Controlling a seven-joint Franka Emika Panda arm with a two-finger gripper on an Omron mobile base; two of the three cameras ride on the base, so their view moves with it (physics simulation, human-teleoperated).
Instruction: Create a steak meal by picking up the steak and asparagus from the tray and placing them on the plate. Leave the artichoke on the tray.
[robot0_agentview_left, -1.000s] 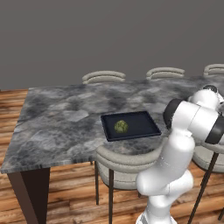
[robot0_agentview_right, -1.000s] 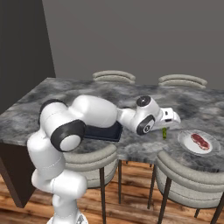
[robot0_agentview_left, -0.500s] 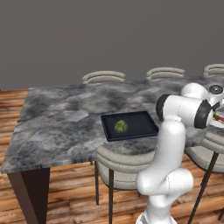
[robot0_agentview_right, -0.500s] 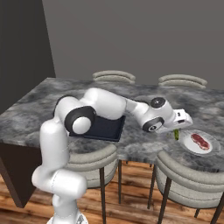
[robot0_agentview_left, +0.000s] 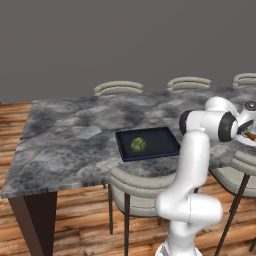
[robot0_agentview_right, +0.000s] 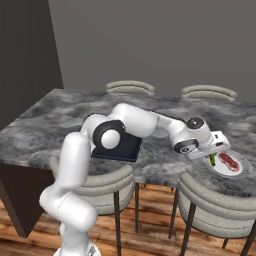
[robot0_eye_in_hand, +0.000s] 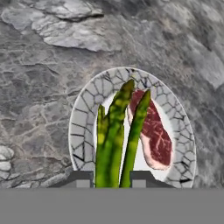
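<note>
**Setting the asparagus down beside the steak**

The two-finger pincer (robot0_eye_in_hand: 107, 178) is clamped on the bundle of slender green asparagus stalks (robot0_eye_in_hand: 114, 140), which stick out ahead of its dark tips. Directly beyond the tips lies the round, shallow, pale grey plate with a mosaic-patterned rim (robot0_eye_in_hand: 83, 118), and on it, just to the far side of the stalks, rests the flat oval slab of red-pink steak with a whitish fat edge (robot0_eye_in_hand: 155, 135). From the right base view the pincer (robot0_agentview_right: 212, 156) hangs at the near rim of the plate (robot0_agentview_right: 243, 171), with the asparagus (robot0_agentview_right: 212, 160) pointing down toward it and the steak (robot0_agentview_right: 229, 161) just past it.

The step in hand looks to be the release of the asparagus onto the plate. To do it well, the pincer should come lower until the stalk tips are near the plate's open floor, on the bare side away from the steak, so the stalks do not land across the rim or roll off onto the grey marbled worktop (robot0_eye_in_hand: 39, 74). Opening only once low should keep them from bouncing.

Well behind the pincer, the flat rectangular black tray (robot0_agentview_left: 155, 145) holds the bumpy yellow-green artichoke ball (robot0_agentview_left: 138, 145), which should stay there.
</note>
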